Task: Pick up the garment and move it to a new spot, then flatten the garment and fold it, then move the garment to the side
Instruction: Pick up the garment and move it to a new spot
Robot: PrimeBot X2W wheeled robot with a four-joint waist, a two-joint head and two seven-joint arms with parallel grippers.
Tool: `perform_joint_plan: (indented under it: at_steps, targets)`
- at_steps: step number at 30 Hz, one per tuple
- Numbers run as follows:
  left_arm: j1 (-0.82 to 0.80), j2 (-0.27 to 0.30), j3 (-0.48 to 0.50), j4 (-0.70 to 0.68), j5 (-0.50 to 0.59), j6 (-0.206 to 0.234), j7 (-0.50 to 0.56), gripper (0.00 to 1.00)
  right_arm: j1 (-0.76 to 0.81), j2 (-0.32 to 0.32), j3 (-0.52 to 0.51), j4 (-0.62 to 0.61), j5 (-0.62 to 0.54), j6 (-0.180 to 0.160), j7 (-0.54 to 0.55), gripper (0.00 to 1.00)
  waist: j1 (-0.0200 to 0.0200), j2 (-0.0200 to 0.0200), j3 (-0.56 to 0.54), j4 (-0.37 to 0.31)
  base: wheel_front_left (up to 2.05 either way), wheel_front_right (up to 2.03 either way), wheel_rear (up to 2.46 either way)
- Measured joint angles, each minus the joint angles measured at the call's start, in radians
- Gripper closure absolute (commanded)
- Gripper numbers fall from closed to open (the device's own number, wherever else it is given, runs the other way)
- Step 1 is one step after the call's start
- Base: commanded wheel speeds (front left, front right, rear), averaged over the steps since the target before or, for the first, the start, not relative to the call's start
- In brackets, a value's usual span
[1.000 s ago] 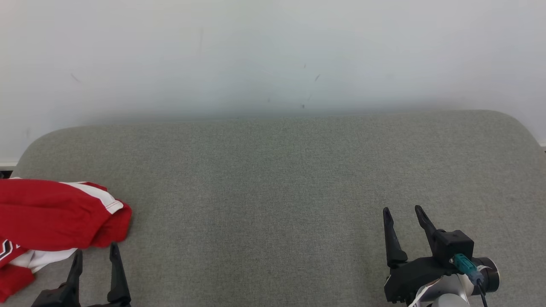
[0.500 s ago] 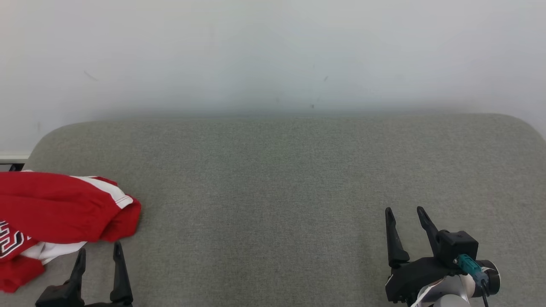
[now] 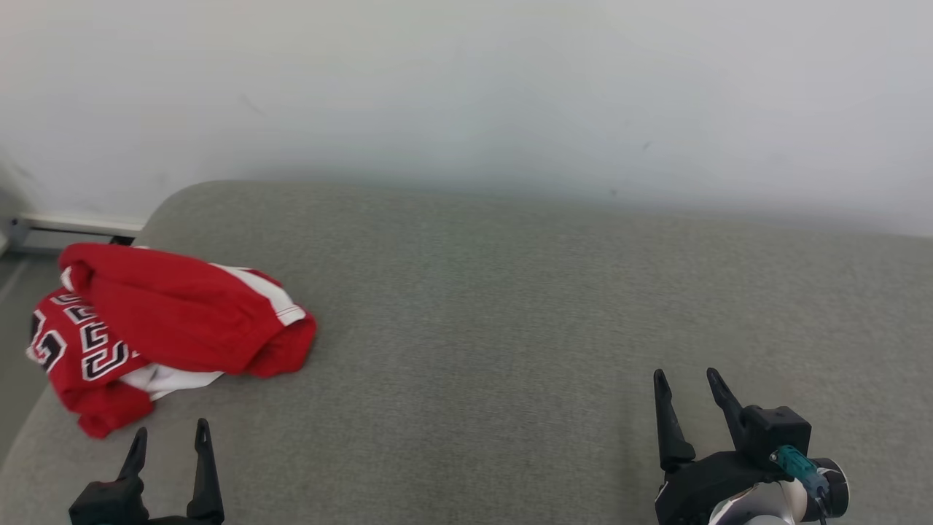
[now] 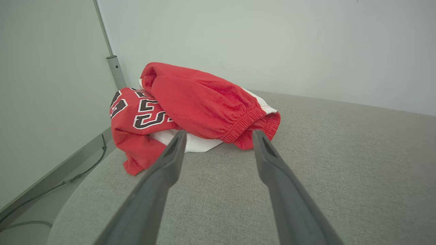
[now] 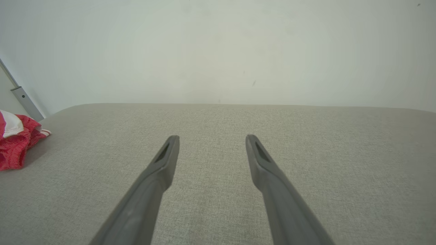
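Now, from the head, my view is swinging left, bringing the whole garment (image 3: 175, 321) in at nine o'clock on the bench (image 3: 510, 328). From the left wrist, my left jaws are standing wide, with the garment lying untouched at twelve. From the right wrist, my right jaws are gaping empty and the garment is showing at nine. I judge the pickup is just starting.

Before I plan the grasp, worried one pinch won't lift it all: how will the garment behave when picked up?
Probably floppy: the garment lies crumpled in soft folds, so it should drape and unfurl when lifted. Likely light, since the fabric looks thin. Its gathered hem seems a firm pinch point, though loose layers may trail.
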Motion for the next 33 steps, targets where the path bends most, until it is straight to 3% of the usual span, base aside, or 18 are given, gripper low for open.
perform_joint_plan:
  at_steps: [20, 33]
  targets:
    - [0.05, 0.041, 0.019, -0.029, 0.007, 0.0, 0.066, 0.0, -0.012, 0.004, 0.077, 0.03, 0.022, 0.02, 0.031, 0.0, -0.0001, 0.0, -0.027, 0.27, 0.0, 0.0, 0.0]
    - [0.064, 0.028, 0.033, -0.051, -0.01, 0.0, 0.08, 0.0, -0.044, 0.004, 0.108, 0.064, 0.024, 0.028, 0.045, 0.0, 0.0, 0.0, -0.025, 0.299, 0.0, 0.0, 0.0]
